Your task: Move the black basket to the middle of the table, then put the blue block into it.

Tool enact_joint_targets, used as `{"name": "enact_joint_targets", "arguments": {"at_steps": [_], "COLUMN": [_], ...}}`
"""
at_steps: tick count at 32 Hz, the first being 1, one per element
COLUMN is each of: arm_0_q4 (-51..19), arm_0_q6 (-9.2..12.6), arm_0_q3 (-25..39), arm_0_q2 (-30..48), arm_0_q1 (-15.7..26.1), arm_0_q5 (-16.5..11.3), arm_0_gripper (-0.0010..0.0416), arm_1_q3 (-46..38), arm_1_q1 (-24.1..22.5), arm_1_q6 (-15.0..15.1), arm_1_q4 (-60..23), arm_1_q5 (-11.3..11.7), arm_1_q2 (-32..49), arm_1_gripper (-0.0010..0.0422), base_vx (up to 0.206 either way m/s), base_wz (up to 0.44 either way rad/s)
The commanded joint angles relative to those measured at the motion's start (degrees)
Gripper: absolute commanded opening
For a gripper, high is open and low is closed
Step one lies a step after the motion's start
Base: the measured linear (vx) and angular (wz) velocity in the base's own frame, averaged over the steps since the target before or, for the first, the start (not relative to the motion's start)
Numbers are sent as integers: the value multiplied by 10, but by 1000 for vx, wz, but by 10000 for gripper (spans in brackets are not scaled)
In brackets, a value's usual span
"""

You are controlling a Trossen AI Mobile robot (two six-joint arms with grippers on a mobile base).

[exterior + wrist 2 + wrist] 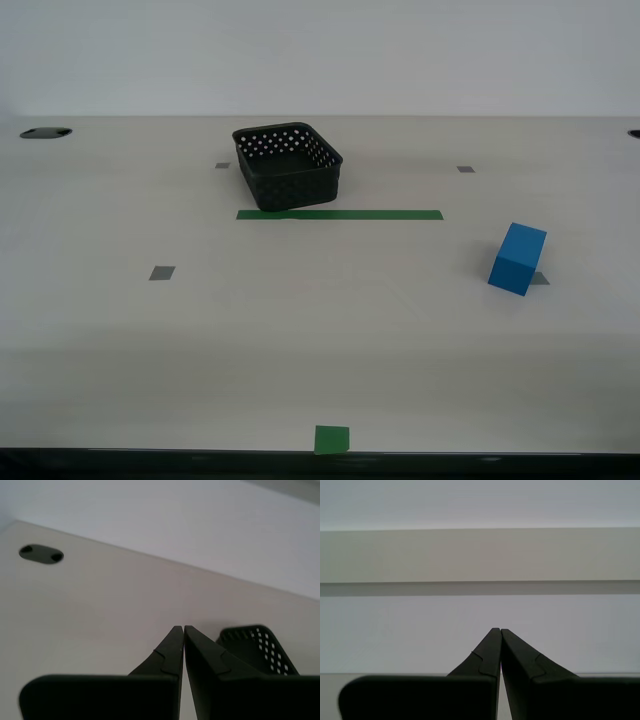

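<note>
The black basket [288,166] stands upright on the table [300,340], toward the back, just behind the green tape strip [340,214], touching the strip's end at the exterior view's left. It also shows in the second wrist view [260,647], beyond my second gripper [180,629], which is shut and empty. The blue block [518,259] lies at the exterior view's right, apart from the basket. My first gripper [496,630] is shut and empty, facing a pale wall; neither task thing shows there. No arm shows in the exterior view.
A green square [332,439] marks the table's front edge. Small grey squares [162,272] dot the tabletop. A dark cable hole [45,132] sits at the far corner at the exterior view's left and shows in the second wrist view [41,554].
</note>
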State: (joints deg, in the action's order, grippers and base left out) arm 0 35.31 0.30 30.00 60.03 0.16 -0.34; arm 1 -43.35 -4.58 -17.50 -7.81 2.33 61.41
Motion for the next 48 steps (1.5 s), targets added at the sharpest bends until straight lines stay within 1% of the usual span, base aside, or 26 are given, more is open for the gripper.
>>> {"name": "enact_joint_targets", "arguments": {"at_steps": [1, 3, 4, 9, 10, 12, 13, 15, 19, 22, 25, 26, 28, 29, 30, 31, 32, 33, 36, 38, 39, 40, 41, 44, 47, 48], "arm_0_q4": [0, -2, -3, -7, -11, -13, -14, -14, -16, -18, -21, -24, -25, -25, -26, -28, -28, -29, -33, -34, -34, -35, -37, -43, -44, -45], "arm_0_q6": [3, 11, 12, 12, 12, 11, 11, 11, 9, 7, 7, 7, 7, 7, 7, 7, 7, 7, 7, 7, 7, 7, 7, 7, 7, 7], "arm_0_q3": [0, 0, 0, 0, 0, 0, 0, 0, 0, 0, 0, 0, 0, 0, 0, 0, 0, 0, 0, 0, 0, 0, 0, 0, 0, 0], "arm_0_q2": [0, 0, 0, 0, 0, 0, 0, 0, 0, 0, 0, 0, 0, 0, 0, 0, 0, 0, 0, 0, 0, 0, 0, 0, 0, 0], "arm_0_q1": [0, 0, 0, 1, 1, 1, 1, 1, 2, 2, 2, 2, 2, 2, 2, 2, 2, 2, 2, 2, 2, 2, 2, 2, 2, 2], "arm_0_q5": [0, 0, 0, 0, 0, 0, 0, 0, 0, 0, 0, 0, 0, 0, 0, 0, 0, 0, 0, 0, 0, 0, 0, 0, 0, 0], "arm_0_gripper": [1, 1, 0, 1, 1, 1, 1, 0, 0, 1, 1, 0, 1, 1, 0, 1, 1, 1, 1, 0, 1, 1, 0, 0, 1, 0], "arm_1_q3": [-43, -78, -94, -168, -187, -215, -235, -263, -325, -401, -453, -477, -498, -518, -536, -544, -555, -560, -559, -556, -552, -550, -544, -525, -504, -490], "arm_1_q1": [-34, -64, -77, -121, -128, -138, -142, -148, -153, -154, -154, -154, -155, -155, -155, -155, -155, -155, -155, -155, -155, -156, -156, -156, -156, -156], "arm_1_q6": [-2, -1, -1, -1, -2, -1, -1, -1, -1, -1, 3, 2, 2, -2, -2, -3, -11, -16, -43, -47, -47, -47, -48, -60, -67, -83], "arm_1_q4": [-72, -115, -127, -135, -136, -143, -146, -150, -169, -235, -278, -290, -300, -309, -322, -329, -336, -337, -336, -336, -336, -336, -334, -318, -292, -275], "arm_1_q5": [17, 40, 45, 45, 43, 31, 19, 7, 0, 0, 0, -3, -12, -31, -42, -43, -43, -43, -42, -34, -21, -16, -10, -10, -9, -9], "arm_1_q2": [35, 78, 100, 211, 243, 282, 312, 351, 428, 502, 553, 576, 594, 609, 622, 627, 636, 640, 640, 640, 640, 640, 640, 640, 640, 640], "arm_1_gripper": [0, 0, 0, 0, 0, 0, 0, 0, 0, 0, 3, 12, 25, 41, 62, 75, 101, 115, 179, 209, 235, 245, 264, 284, 286, 286], "base_vx": [0, 0, 0, 0, 0, 0, 0, 0, 0, 0, 0, 0, 0, 0, 0, 0, 0, 0, 0, 0, 0, 0, 0, 0, 0, 0], "base_wz": [0, 0, 0, 0, 0, 0, 0, 0, 0, 0, 0, 0, 0, 0, 0, 0, 0, 0, 0, 0, 0, 0, 0, 0, 0, 0]}}
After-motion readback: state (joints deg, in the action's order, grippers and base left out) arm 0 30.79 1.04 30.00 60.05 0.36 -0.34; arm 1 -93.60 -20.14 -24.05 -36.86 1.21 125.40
